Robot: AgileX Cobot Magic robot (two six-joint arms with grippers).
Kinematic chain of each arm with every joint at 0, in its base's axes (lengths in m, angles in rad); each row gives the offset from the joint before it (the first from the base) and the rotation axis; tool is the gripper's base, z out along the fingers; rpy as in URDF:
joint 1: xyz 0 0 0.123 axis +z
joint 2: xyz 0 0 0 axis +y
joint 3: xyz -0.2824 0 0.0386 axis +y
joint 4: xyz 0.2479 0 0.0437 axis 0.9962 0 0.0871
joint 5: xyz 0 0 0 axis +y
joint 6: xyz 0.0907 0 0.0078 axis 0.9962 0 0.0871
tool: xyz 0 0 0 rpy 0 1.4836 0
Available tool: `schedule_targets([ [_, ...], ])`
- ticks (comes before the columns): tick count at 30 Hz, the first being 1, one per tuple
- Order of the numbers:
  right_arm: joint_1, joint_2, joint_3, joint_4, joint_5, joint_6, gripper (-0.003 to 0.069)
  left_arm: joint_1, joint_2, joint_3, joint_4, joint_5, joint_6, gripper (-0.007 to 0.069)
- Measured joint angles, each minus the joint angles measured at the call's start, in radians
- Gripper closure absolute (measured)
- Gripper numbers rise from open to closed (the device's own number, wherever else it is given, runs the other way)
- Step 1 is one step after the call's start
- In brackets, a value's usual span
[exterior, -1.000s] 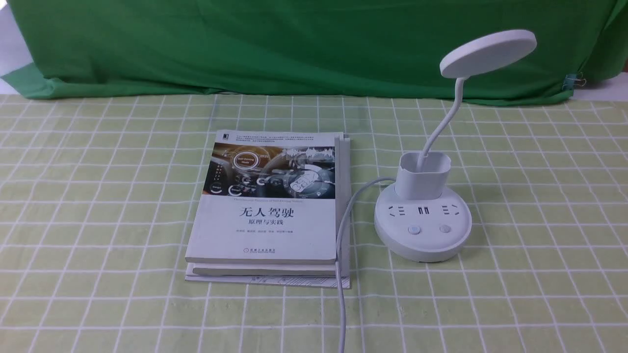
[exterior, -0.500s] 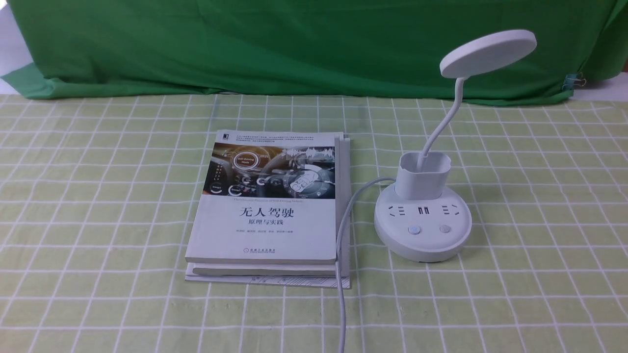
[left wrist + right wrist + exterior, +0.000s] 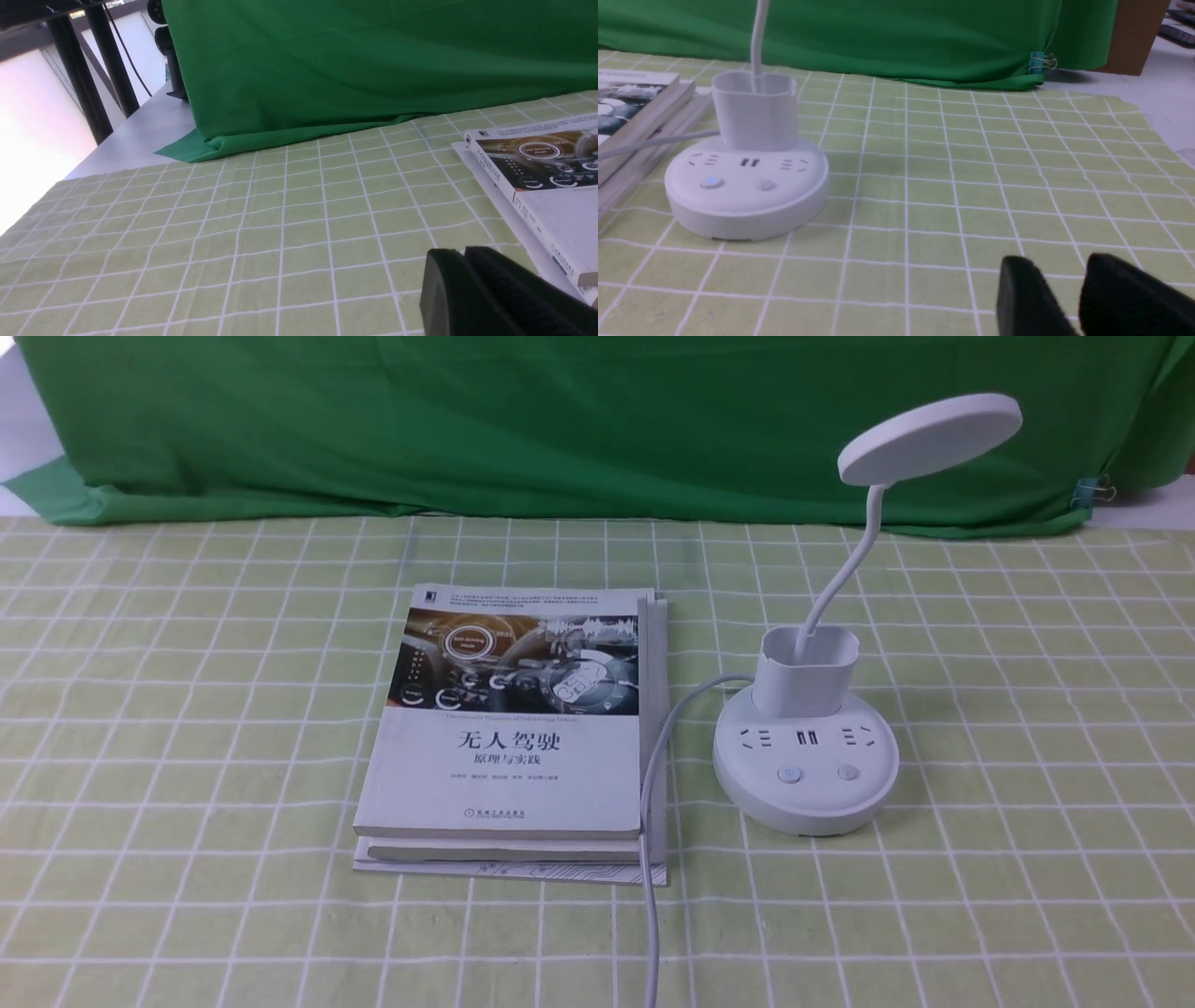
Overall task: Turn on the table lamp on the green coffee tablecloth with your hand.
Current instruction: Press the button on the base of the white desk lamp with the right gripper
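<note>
The white table lamp stands on the green coffee tablecloth (image 3: 980, 728) at the right in the front view, with round base (image 3: 805, 784), cup holder (image 3: 805, 672) and disc head (image 3: 929, 437). The head looks unlit. In the right wrist view the lamp base (image 3: 747, 200) has two buttons; one button (image 3: 710, 182) glows faint blue and the other (image 3: 766, 185) is plain. My right gripper (image 3: 1059, 268) is open and empty, low over the cloth, apart from the base. My left gripper (image 3: 462, 253) is shut and empty beside the book (image 3: 551, 186). Neither gripper shows in the front view.
A stack of books (image 3: 513, 747) lies left of the lamp. The lamp's white cord (image 3: 652, 803) runs along the books' edge to the front. A dark green backdrop (image 3: 560, 420) hangs at the back. A binder clip (image 3: 1090, 490) sits at its right end.
</note>
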Motion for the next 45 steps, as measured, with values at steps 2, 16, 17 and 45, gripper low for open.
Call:
schedule_targets([
  [2,0.0,0.0,0.0,0.0,0.0,0.0,0.042,0.0,0.0,0.0,0.0,0.0,0.0,0.0606],
  [16,0.0,0.0,0.0,0.044,-0.247,0.507,0.042,0.0,0.0,0.0,0.0,0.0,0.0,0.0606],
  [17,0.0,0.0,0.0,0.044,-0.253,0.517,0.042,0.0,0.0,0.0,0.0,0.0,0.0,0.0606],
  [45,0.361,1.384,-0.969,0.032,0.497,0.092,0.0627,0.0,0.0,0.0,0.0,0.0,0.0,0.0606],
])
